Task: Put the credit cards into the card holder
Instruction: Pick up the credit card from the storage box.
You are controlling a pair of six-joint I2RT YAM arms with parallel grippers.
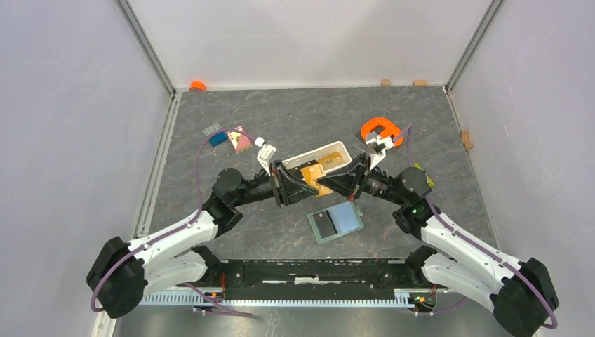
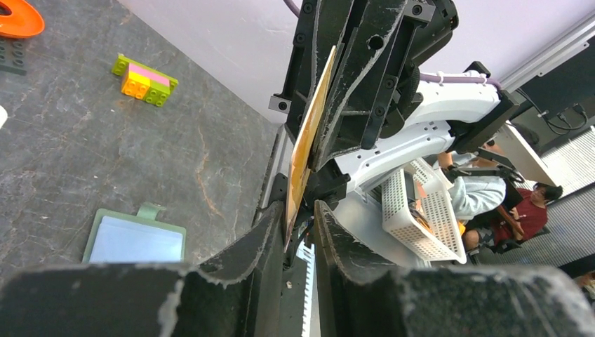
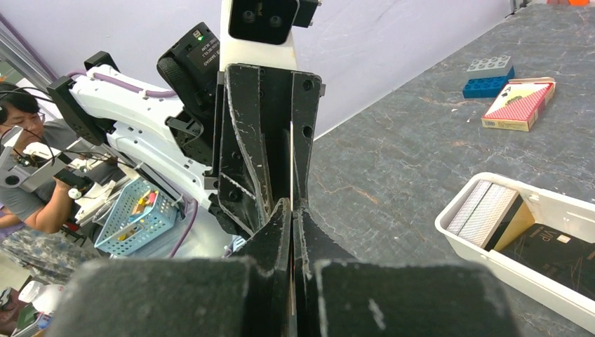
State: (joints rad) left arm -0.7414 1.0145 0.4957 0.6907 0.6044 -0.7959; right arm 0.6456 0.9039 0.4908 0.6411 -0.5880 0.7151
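**Mid-air handover of a thin card, one grip not yet made**

The right fingers (image 3: 277, 225) are pressed together on the tan card (image 2: 309, 133), pinching one end so that it is held roughly flat in the air. The left fingers (image 2: 263, 242) stand part open around the card's other end. One finger lies against the card's face and a gap shows on the other side, so I judge that they do not hold it yet. The two sets of fingers face each other tip to tip, almost touching, above the middle of the worktop (image 1: 281, 126).

Just beyond them, on the far side, sits the white tray (image 3: 484, 258) with more cards in it. On the near side and slightly right, the card holder (image 1: 349, 217) lies open and flat. A black card (image 1: 324, 223) is on its left half, and its pale blue right half is bare.

What could go wrong:
- **Dropped card:** if the right fingers let go before the left ones clamp, the card falls. It could land in the tray or flat on the worktop, where so thin a thing is hard to lift again.
- **Bent or twisted card:** if both sides grip while either arm moves, the card may bow or twist out of one grip.
- **Clashing fingers:** the fingertips have little room and may knock together as the left ones close.
- **Sliding holder:** nothing pins the holder, so a card pushed in at a slant may shove it along rather than seat.
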